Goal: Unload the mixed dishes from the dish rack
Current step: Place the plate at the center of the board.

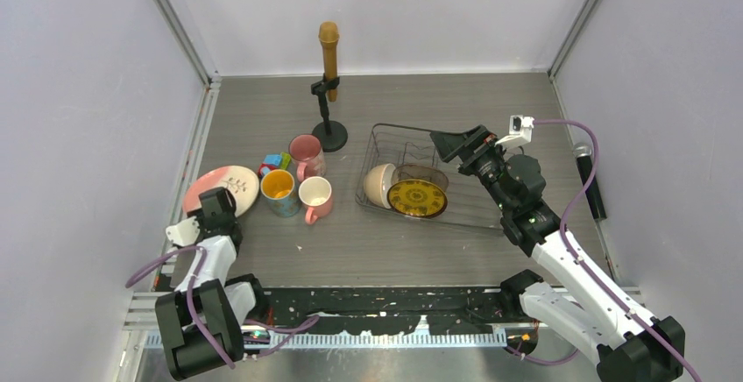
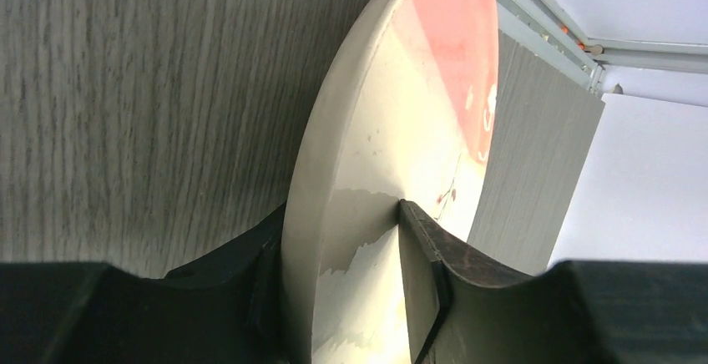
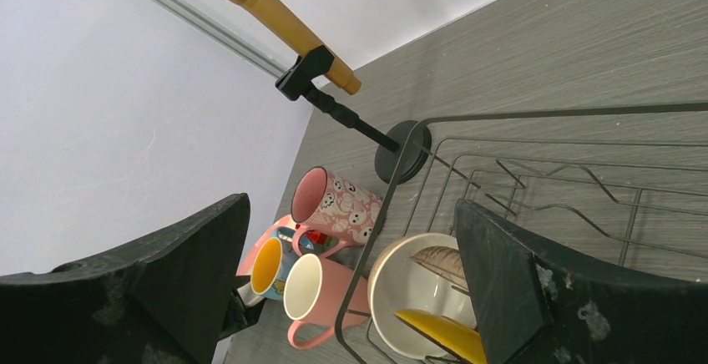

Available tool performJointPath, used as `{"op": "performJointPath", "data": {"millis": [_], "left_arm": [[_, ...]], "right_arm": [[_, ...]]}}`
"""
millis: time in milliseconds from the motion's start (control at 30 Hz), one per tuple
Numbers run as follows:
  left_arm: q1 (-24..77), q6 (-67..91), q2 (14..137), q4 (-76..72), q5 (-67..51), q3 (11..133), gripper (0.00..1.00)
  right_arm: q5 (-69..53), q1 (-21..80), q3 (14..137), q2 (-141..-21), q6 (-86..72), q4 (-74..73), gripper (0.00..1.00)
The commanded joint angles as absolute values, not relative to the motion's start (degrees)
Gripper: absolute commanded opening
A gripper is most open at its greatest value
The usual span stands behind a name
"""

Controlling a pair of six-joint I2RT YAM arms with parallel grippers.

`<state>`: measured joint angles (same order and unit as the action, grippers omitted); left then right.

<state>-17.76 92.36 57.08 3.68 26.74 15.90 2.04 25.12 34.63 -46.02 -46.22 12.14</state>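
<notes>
The black wire dish rack (image 1: 473, 211) stands right of centre and holds a cream bowl (image 1: 379, 185), a brownish bowl (image 1: 426, 174) and a small yellow patterned plate (image 1: 417, 198). A patterned pink mug (image 1: 307, 152), a mug with yellow inside (image 1: 278, 189) and a plain pink mug (image 1: 315, 196) stand on the table left of the rack. My left gripper (image 1: 217, 204) is partly open around the near rim of the large pink-and-cream plate (image 1: 226, 180), low at the far left; the left wrist view shows the plate (image 2: 401, 113) between the fingers (image 2: 426, 255). My right gripper (image 1: 451, 141) is open and empty above the rack's back part.
A microphone stand (image 1: 329, 132) with a tan microphone (image 3: 275, 22) stands behind the mugs. Small toy blocks (image 1: 277, 162) lie between the mugs. A second microphone (image 1: 589, 180) lies at the right edge. Walls close in the left, right and back sides.
</notes>
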Motion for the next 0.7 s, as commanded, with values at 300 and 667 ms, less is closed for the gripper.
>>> {"op": "performJointPath", "data": {"millis": [300,667], "left_arm": [[-17.86,88.60,57.19,19.63,24.24,14.57,0.55],[-17.83,89.27,52.95,25.25,25.42,15.69,0.87]], "right_arm": [[2.99,25.40,34.45,-44.93,-45.82,14.41,0.99],[3.04,25.40,34.45,-45.15,-46.00,14.30,0.99]]}}
